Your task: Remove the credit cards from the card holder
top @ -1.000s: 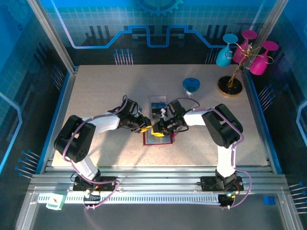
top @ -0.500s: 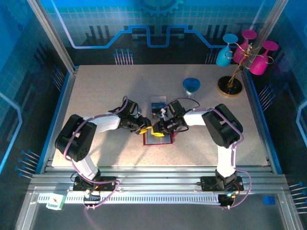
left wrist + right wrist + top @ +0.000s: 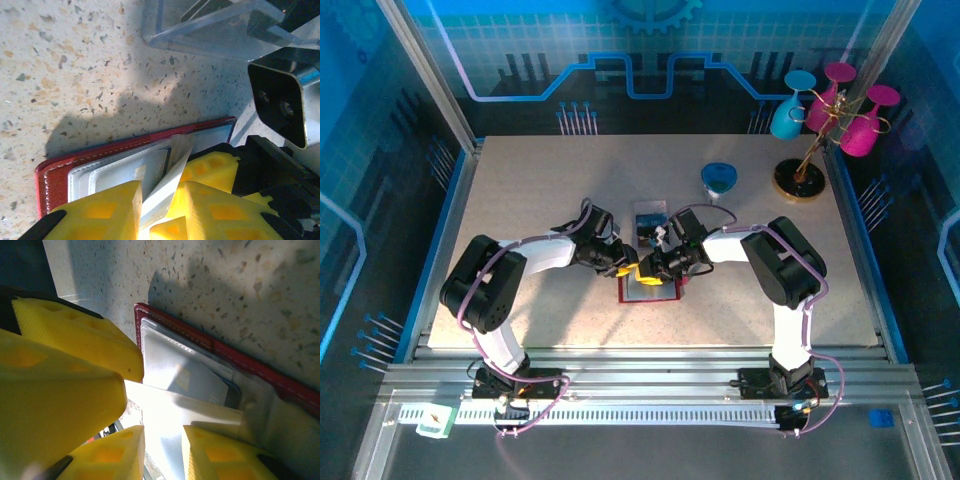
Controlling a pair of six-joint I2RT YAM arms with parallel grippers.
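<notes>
Card holder: small flat red folding wallet (image 3: 650,293), lying open on the speckled beige tabletop (image 3: 520,200), mid-table toward the near side. Its grey see-through pockets (image 3: 125,172) face up. It sits just near of the clear plastic tray (image 3: 200,40).
Left gripper (image 3: 626,268): over the wallet's far-left part. Its yellow fingers (image 3: 100,210) stand part-way open around a pale thin plastic card (image 3: 172,165). The card stands tilted up out of the pockets, and its lower end is hidden between the fingers.
Right gripper (image 3: 656,266): meets the left gripper over the wallet, just beside it. The jaws stand part-way apart with a pale sheet lying in the gap (right wrist view). Cannot tell whether they clamp it or merely straddle it.
Tray contents: something dark-and-blue (image 3: 646,226), too small to identify.
Step in hand: judged to be drawing one card from its pocket. The card looks partly out, not yet free.
Progress: judged mid-task. Another card with a small chip patch (image 3: 195,380) shows behind the grey plastic.
Next move needs: a pull along the card's length, away from the pocket mouth, with the wallet pinned so it does not ride along. Then a carry to a drop spot; the tray looks likely.
Risk: the thin card could slip from the pads, or the pocket film could drag with it.
</notes>
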